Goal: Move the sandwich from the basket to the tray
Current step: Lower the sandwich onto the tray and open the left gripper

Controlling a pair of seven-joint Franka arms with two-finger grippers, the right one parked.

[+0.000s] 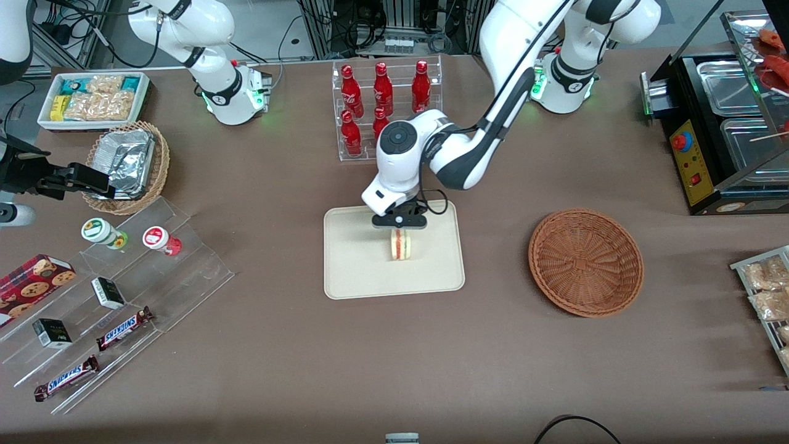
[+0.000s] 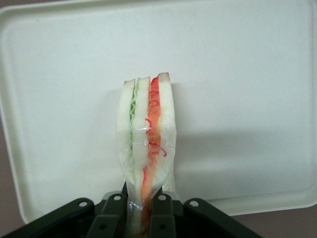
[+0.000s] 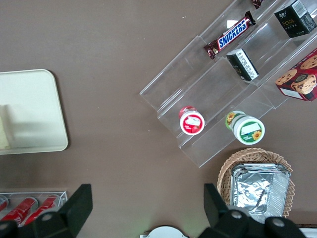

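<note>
My left gripper (image 1: 399, 226) is over the middle of the cream tray (image 1: 351, 271), shut on the sandwich (image 1: 401, 245). The sandwich hangs from the fingers with its cut edge facing the front camera, just above or touching the tray. In the left wrist view the wrapped sandwich (image 2: 147, 134) shows its pale bread, green and red-orange layers, pinched between the two black fingers (image 2: 162, 215), with the tray (image 2: 247, 74) beneath it. The reddish-brown wicker basket (image 1: 585, 261) lies empty beside the tray, toward the working arm's end of the table.
A clear rack of red bottles (image 1: 382, 98) stands farther from the front camera than the tray. Toward the parked arm's end are a foil-lined wicker basket (image 1: 126, 166), a white box of snacks (image 1: 92, 98) and clear stepped shelves (image 1: 123, 296) with cups and chocolate bars. A black food warmer (image 1: 721, 129) stands toward the working arm's end.
</note>
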